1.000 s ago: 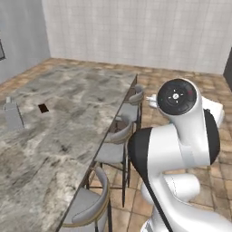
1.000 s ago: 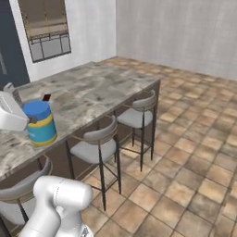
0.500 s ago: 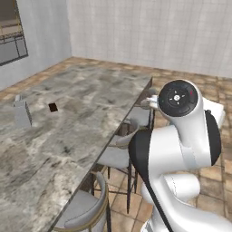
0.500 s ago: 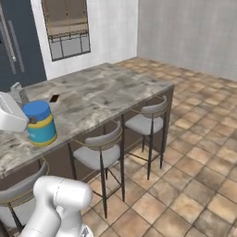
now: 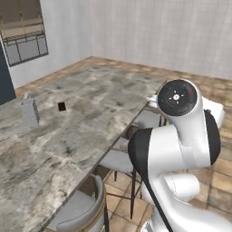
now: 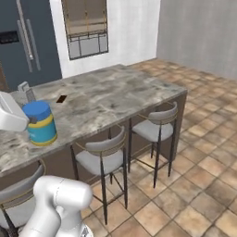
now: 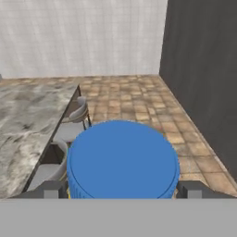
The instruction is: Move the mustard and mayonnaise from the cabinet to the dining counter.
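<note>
The mayonnaise point(image 6: 40, 123) has a blue lid and a blue and yellow label. The table point(image 6: 115, 95) top is grey-brown veined marble. Beside the table, the stools point(image 6: 152, 128) are grey, the floor point(image 6: 203, 162) tiled terracotta.

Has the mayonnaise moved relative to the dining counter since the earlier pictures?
Yes: in the right base view, the mayonnaise has drifted left from the dark square on the dining counter.

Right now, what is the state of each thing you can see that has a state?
mayonnaise: upright, lid on, held between the fingers, beside the dining counter.
gripper: closed on the jar's sides.
stools: tucked against the counter, empty.
</note>
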{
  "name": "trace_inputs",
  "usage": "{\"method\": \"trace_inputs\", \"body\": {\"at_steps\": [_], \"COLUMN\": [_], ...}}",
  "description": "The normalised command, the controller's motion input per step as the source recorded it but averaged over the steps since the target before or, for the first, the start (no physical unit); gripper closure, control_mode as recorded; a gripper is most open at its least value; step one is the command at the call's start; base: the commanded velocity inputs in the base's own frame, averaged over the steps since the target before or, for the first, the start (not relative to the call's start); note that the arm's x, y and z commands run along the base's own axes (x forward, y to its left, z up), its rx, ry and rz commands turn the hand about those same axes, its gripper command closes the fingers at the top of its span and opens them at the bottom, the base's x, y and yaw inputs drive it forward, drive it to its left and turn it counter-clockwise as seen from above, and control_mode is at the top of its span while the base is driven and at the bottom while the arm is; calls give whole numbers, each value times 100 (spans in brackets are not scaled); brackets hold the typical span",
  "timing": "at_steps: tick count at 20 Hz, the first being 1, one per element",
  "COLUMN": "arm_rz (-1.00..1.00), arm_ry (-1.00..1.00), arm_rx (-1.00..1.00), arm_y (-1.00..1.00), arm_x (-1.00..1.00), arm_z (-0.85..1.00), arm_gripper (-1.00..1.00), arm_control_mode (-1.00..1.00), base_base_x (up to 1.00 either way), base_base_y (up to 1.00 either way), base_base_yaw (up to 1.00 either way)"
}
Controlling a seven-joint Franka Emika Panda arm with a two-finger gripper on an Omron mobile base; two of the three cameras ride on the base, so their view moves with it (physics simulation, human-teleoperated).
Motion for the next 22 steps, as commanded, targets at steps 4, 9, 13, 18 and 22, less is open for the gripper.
{"method": "trace_inputs", "body": {"at_steps": [4, 9, 13, 18, 22], "arm_rz": [0, 0, 0, 0, 0], "arm_ry": [0, 0, 0, 0, 0], "arm_rx": [0, 0, 0, 0, 0], "arm_y": [0, 0, 0, 0, 0], "arm_x": [0, 0, 0, 0, 0], "arm_z": [0, 0, 0, 0, 0], "arm_gripper": [100, 100, 100, 100, 100], "arm_control_mode": [100, 100, 100, 100, 100], "base_base_x": [45, 43, 43, 43, 43], "base_base_y": [-21, -32, -34, -28, -29], "base_base_yaw": [49, 37, 35, 40, 37]}}
